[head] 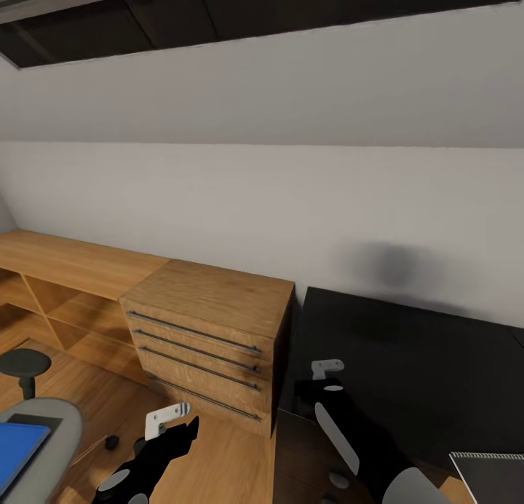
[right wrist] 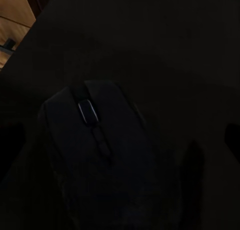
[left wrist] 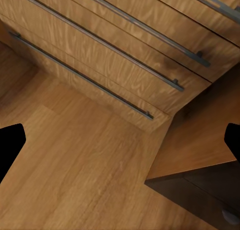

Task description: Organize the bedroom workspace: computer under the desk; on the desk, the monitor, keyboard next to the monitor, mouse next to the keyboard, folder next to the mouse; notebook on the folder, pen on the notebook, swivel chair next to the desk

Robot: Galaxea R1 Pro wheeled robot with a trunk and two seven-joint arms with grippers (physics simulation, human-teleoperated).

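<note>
Right gripper (right wrist: 120,140) wide open over the mouse (right wrist: 97,155) on the desk (right wrist: 165,45), touching nothing; left gripper (left wrist: 120,145) wide too, empty.

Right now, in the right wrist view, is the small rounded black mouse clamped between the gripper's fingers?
No: the small rounded black mouse lies on the black desk with the dark fingertips standing well apart from it.

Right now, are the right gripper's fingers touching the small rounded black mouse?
Apart. The right wrist view shows the mouse on the black desk, with dark desk surface between it and both fingers.
</note>
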